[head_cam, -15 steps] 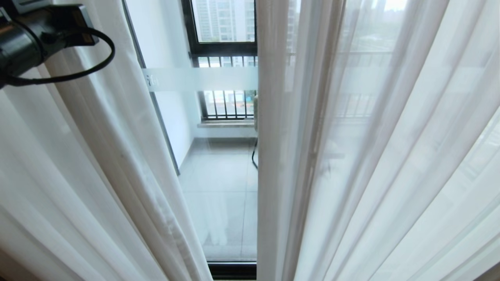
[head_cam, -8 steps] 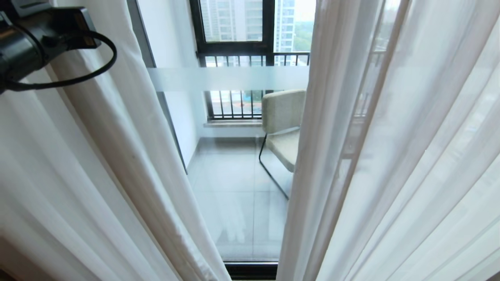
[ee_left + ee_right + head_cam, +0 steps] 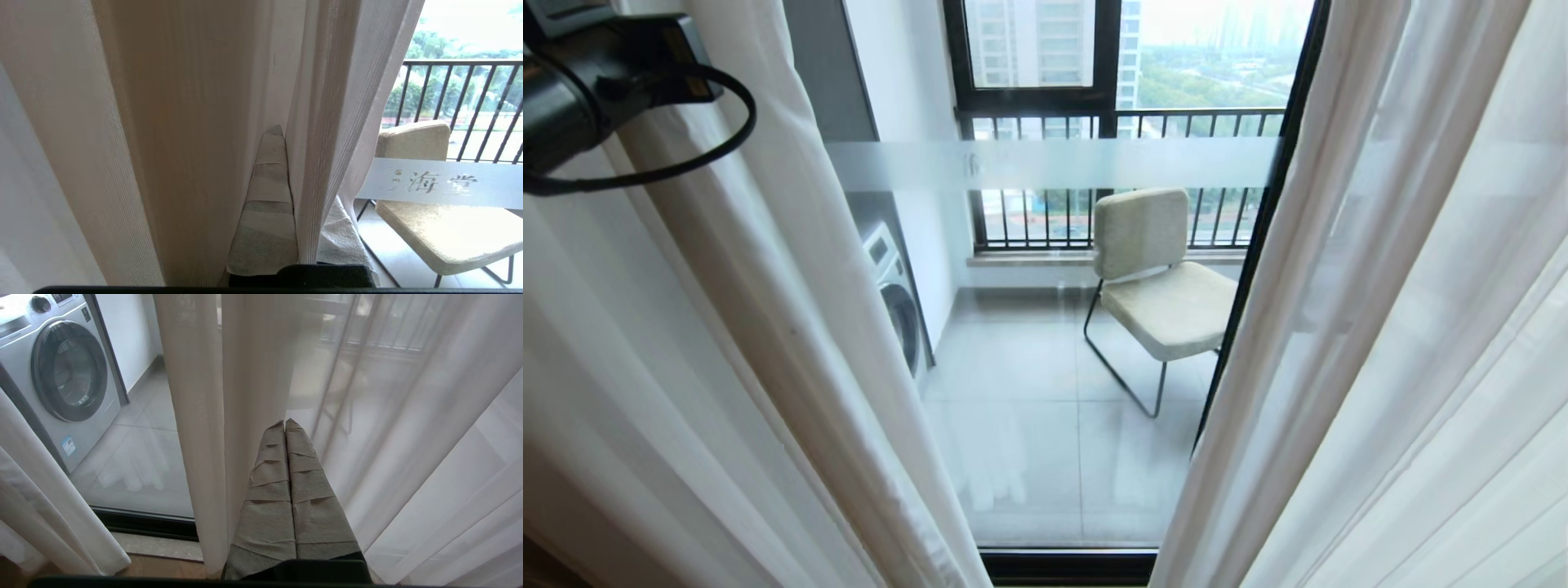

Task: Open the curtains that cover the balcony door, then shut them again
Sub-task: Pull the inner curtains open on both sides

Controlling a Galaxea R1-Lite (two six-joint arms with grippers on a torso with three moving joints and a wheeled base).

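The curtains hang parted in the head view, a left drape (image 3: 727, 343) and a right sheer drape (image 3: 1388, 343). Between them shows the balcony door (image 3: 1045, 457), glass with a frosted band (image 3: 1054, 163) and a black bottom frame (image 3: 1066, 565). My left arm (image 3: 572, 90) is high at the left against the left drape. In the left wrist view my left gripper (image 3: 300, 204) is shut on a vertical fold of the curtain (image 3: 318, 143); one taped finger (image 3: 269, 196) shows and cloth covers the other. My right gripper (image 3: 285, 424) is shut on the cloth beside the right drape's edge (image 3: 229, 416).
Beyond the glass stand a beige chair (image 3: 1168, 278) on a thin metal frame and a washing machine (image 3: 894, 294) at the left wall. A dark-framed window with a railing (image 3: 1094, 122) closes the balcony. A stone sill (image 3: 155, 547) runs under the door.
The gap between the drapes has widened: the right drape's edge slid far to the right, uncovering the chair and a door upright. The left arm stayed in place.
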